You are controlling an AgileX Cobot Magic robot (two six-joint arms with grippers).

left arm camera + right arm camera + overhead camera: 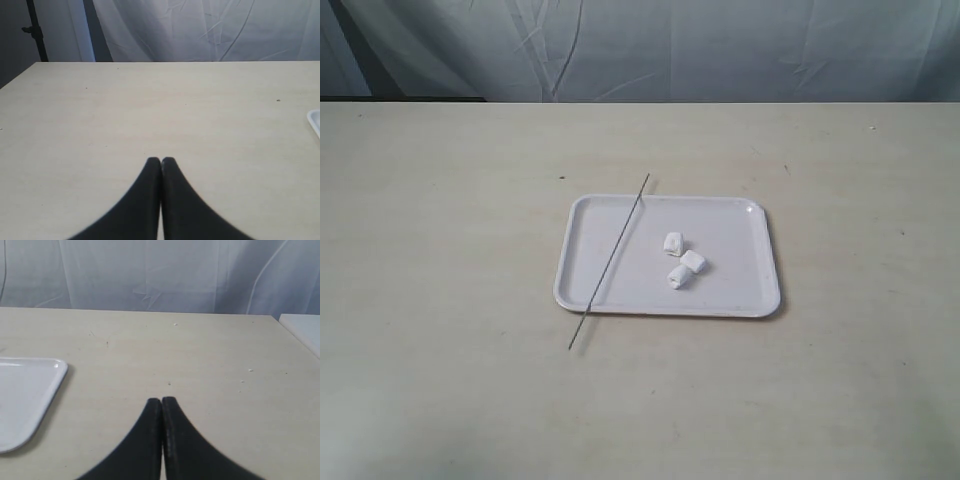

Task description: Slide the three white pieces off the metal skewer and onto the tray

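Observation:
The white tray (740,290) lies in the middle of the table. Three white pieces (674,243) (693,261) (680,277) rest loose on it, close together right of its centre. The thin metal skewer (610,262) lies bare and slanted across the tray's left part, both ends past the rim. Neither arm shows in the exterior view. My left gripper (161,160) is shut on nothing above bare table, with a corner of the tray (315,120) at the picture's edge. My right gripper (161,400) is shut and empty, beside a corner of the tray (50,375).
The pale wooden table (440,300) stretches wide around the tray. A wrinkled white cloth (720,50) hangs behind its far edge. A white surface (305,327) shows past the table in the right wrist view. A dark stand (36,30) is behind the table in the left wrist view.

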